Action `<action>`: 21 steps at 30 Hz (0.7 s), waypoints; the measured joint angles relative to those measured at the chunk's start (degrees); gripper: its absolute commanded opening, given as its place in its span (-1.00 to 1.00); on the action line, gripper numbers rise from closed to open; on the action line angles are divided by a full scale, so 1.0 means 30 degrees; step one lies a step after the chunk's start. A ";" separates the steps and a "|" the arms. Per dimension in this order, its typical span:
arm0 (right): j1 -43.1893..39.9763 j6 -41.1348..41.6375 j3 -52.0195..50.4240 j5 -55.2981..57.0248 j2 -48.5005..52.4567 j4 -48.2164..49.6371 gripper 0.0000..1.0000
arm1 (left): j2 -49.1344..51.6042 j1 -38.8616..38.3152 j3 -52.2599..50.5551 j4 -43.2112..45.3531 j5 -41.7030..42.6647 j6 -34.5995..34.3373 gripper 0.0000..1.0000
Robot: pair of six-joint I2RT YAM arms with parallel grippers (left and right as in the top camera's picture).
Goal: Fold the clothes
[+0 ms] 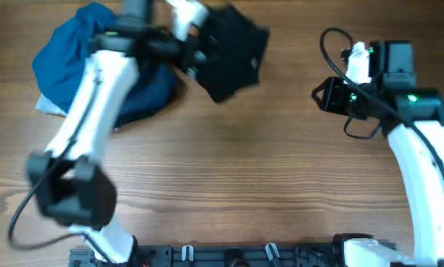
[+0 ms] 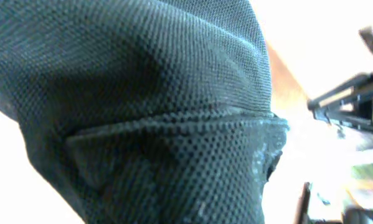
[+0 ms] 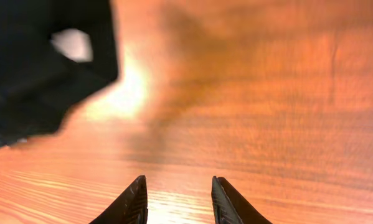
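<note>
Shirt [image 1: 233, 52]: black; close up, a fine dotted mesh weave. Garment bundle [image 1: 73, 44], far left: bright blue over navy. Table [image 1: 244, 170]: warm brown wood, streaked grain. Left arm [image 1: 95, 96], right arm [image 1: 422, 167]: white shells, black joints.

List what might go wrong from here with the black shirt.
The left tool grips the black shirt as a flat, folded packet, so it may have caught only some layers and not stay folded. The blue bundle lies close beside it and might get dragged along. The right tool stands open over bare table, so one grip carries everything.
</note>
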 measured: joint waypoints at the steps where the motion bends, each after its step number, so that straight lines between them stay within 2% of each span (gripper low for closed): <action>1: 0.0000 0.0000 0.0044 0.0007 -0.0313 -0.0007 -0.31 | -0.0532 0.0772 0.0087 0.0073 0.0087 0.0000 -0.92; 11: 0.0000 0.0335 0.0058 0.0131 -0.0699 -0.0874 -0.32 | -0.0364 0.7766 0.0124 -0.0044 0.0284 0.0284 -0.92; 15: 0.0000 0.0809 0.0058 0.0131 -0.0699 -0.0933 -0.34 | 0.0306 1.0149 0.0131 -0.0962 -0.0991 0.0350 -0.92; 16: 0.0000 0.0896 0.0058 0.0131 -0.0699 -0.0933 -0.35 | 0.0590 1.0469 0.0131 -0.1100 -0.1384 0.0357 -0.84; 17: 0.0000 0.1027 0.0058 0.0131 -0.0699 -0.0925 -0.36 | 0.1137 1.0783 0.0131 -0.1209 -0.2106 0.0350 -0.04; 18: 0.0000 0.1042 0.0058 0.0124 -0.0699 -0.0933 -0.36 | 0.1792 1.0899 0.0131 -0.1282 -0.2732 0.0350 0.61; 19: 0.0000 0.1115 0.0058 0.0124 -0.0699 -0.0933 -0.36 | 0.2171 1.0907 0.0131 -0.1326 -0.3082 0.0393 0.99; 21: 0.0000 0.1239 0.0058 0.0117 -0.0699 -0.0947 -0.36 | 0.3191 1.0819 0.0131 -0.1719 -0.4197 0.0430 0.99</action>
